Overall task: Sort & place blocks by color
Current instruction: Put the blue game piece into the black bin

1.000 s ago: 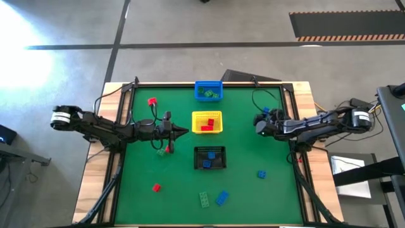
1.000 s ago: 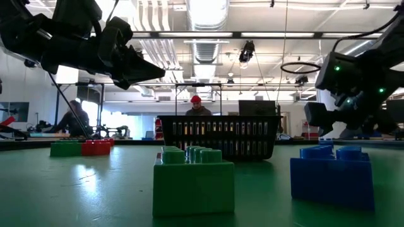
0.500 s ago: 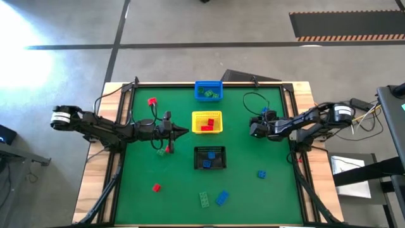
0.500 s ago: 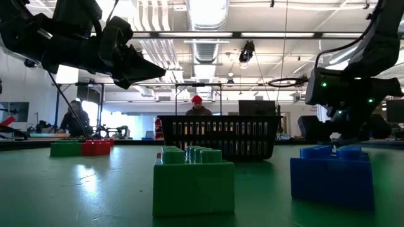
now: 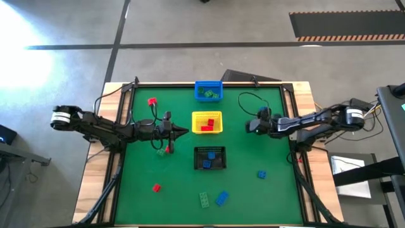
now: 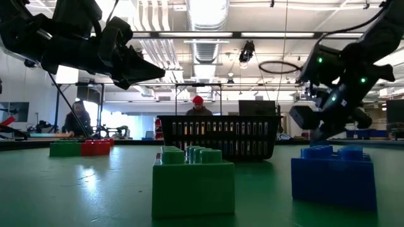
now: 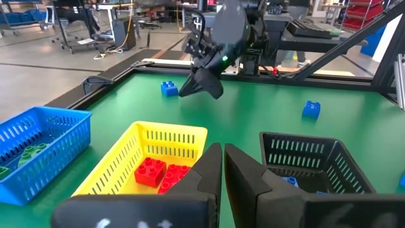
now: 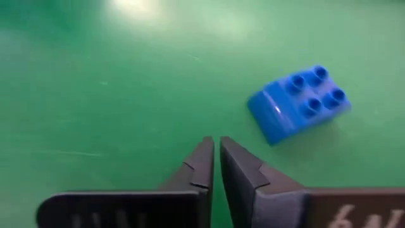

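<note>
Right pincer (image 8: 215, 158) beside blue block (image 8: 297, 104)

My high view is evenly lit, with white floor glare toward 10 o'clock. The low view is backlit by ceiling lights (image 6: 205, 12) at 12 o'clock, leaving both arms as silhouettes. In the right wrist view, glare softens the mat (image 8: 95, 95) at 12 o'clock.

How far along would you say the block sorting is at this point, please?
Partly done. Sorted: red blocks in the yellow basket, green blocks in the blue basket, blue blocks in the black basket. In hand: nothing; the right gripper is shut and empty beside a loose blue block, and the left gripper waits shut by the yellow basket. About seven blocks remain on the mat.
</note>
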`<act>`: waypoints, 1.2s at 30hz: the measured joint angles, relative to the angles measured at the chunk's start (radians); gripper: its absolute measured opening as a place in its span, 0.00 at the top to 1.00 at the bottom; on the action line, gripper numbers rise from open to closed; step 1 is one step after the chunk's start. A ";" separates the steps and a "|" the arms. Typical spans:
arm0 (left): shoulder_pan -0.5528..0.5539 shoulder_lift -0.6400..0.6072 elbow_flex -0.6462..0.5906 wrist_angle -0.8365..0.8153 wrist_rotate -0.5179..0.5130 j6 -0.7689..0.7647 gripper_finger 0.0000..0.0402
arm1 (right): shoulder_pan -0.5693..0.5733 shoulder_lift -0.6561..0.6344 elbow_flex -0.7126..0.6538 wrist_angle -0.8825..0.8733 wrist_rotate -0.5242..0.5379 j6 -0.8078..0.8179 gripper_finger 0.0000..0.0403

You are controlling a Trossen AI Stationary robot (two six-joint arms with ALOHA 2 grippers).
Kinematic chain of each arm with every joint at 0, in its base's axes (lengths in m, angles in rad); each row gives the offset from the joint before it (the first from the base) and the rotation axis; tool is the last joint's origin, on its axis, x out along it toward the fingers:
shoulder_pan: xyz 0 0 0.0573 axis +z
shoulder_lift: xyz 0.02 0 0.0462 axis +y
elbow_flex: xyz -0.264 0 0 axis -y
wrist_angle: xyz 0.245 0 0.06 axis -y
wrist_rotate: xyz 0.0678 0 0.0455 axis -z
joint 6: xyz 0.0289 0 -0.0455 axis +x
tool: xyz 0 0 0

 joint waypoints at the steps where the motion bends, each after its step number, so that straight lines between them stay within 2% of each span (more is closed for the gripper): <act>1: 0.000 0.000 0.001 0.000 0.000 0.000 1.00 | 0.000 -0.017 0.004 0.001 -0.012 -0.024 0.96; 7: 0.000 0.000 0.001 0.000 0.000 0.000 1.00 | 0.000 -0.116 0.019 0.006 -0.121 -0.144 0.98; 11: 0.000 0.000 0.002 0.000 0.000 -0.001 1.00 | 0.000 -0.173 0.022 0.003 -0.131 -0.137 0.97; 14: 0.000 0.000 0.001 0.000 0.000 0.000 1.00 | 0.000 -0.196 0.022 -0.008 -0.139 -0.137 0.93; 17: 0.000 0.000 0.000 0.000 0.000 0.000 1.00 | -0.002 -0.204 0.022 -0.055 -0.140 -0.136 0.85; 24: 0.000 0.000 0.001 0.000 0.000 -0.002 1.00 | -0.047 -0.173 0.028 -0.166 -0.057 0.052 0.61; 30: 0.000 0.000 0.001 0.000 0.000 -0.003 1.00 | -0.090 -0.087 0.029 -0.159 0.079 0.142 0.40; 36: 0.000 0.000 0.000 0.000 0.000 -0.003 1.00 | -0.137 0.008 0.035 -0.137 0.112 0.148 0.26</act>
